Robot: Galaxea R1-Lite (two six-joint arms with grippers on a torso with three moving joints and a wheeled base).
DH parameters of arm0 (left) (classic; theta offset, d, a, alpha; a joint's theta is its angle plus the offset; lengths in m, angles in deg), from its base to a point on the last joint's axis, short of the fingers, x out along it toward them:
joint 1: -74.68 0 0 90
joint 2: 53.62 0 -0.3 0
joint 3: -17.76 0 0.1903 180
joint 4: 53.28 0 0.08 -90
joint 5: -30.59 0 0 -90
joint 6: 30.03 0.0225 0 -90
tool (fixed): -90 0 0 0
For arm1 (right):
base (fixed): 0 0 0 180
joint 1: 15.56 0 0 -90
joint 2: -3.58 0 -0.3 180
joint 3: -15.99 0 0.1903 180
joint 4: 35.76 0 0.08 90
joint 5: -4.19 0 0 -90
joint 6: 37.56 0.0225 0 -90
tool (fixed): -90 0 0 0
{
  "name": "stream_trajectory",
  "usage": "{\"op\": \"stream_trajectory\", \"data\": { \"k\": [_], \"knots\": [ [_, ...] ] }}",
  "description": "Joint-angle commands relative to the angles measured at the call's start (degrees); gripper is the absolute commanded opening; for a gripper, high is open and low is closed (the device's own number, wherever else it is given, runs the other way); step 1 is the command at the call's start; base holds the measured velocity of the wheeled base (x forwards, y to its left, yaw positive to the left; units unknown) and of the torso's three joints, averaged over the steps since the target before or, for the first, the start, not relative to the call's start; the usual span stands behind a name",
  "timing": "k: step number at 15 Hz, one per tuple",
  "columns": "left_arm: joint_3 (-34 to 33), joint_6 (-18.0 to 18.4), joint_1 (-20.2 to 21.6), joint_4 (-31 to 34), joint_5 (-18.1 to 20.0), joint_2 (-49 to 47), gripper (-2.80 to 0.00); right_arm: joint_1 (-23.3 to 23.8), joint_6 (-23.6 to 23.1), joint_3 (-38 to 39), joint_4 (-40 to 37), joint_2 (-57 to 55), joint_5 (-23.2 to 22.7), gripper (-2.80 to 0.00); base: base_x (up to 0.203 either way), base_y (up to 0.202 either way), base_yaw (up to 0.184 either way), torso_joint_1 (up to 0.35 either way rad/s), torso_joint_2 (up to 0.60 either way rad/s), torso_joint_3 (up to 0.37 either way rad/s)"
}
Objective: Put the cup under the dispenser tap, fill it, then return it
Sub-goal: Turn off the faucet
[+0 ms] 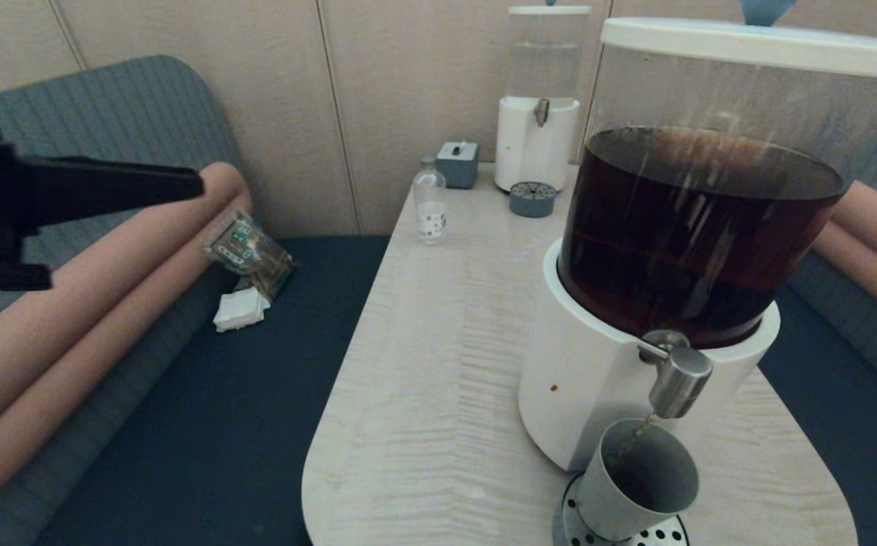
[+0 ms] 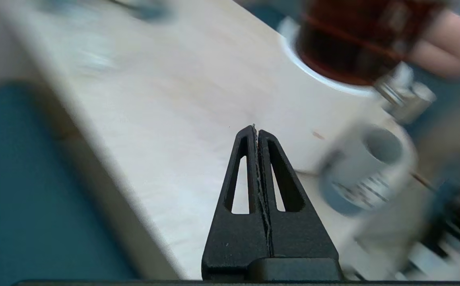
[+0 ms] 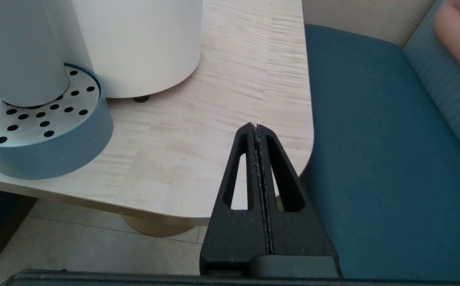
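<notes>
While a thin brown stream runs from the tap point(image 1: 678, 383) into the cup point(image 1: 637, 489), the cup stands upright on the round perforated drip tray point(image 1: 620, 537) at the table's point(image 1: 438, 394) near edge, its mouth right under the spout and its wall touching the dispenser's point(image 1: 597, 387) white base. No gripper holds it. The tank above is roughly two-thirds full of dark liquid. The left gripper point(image 2: 257, 129) hangs in the air over the blue bench point(image 1: 203, 425), well to the left of the table, with its fingers pressed together and nothing between them; its wrist view looks across the tabletop at the cup point(image 2: 367, 169) and tap point(image 2: 406, 99). The right gripper point(image 3: 257, 127) is likewise clenched on nothing, poised near the table's corner just beside the tray point(image 3: 43, 139), with the cup's lower wall point(image 3: 19, 51) seen standing on the tray. At the far end of the table stand a small bottle point(image 1: 430, 201), a grey box point(image 1: 458, 163) and a second, smaller dispenser point(image 1: 538, 114).
</notes>
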Motion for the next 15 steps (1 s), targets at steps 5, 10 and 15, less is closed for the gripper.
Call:
{"op": "stream_trajectory", "data": {
  "k": [5, 10, 15],
  "knots": [
    [16.34, 19.26, -13.11, 9.05, 3.06, -22.11, -2.80, 0.06, -0.06, 0.09, -0.02, 0.11, -0.04, -2.80, 0.000, 0.000, 0.000, 0.000, 0.00, 0.000],
    [20.08, 30.61, -26.42, 17.25, -11.31, -25.25, -2.80, 0.06, -0.06, 0.09, -0.02, 0.11, -0.04, -2.80, 0.000, 0.000, 0.000, 0.000, 0.00, 0.000],
    [20.81, 32.82, -36.80, 20.45, -23.86, -26.90, -2.80, -0.03, -0.06, 0.09, -0.02, 0.11, -0.04, -2.80, 0.000, 0.000, 0.000, 0.000, 0.00, 0.000]
  ]
}}
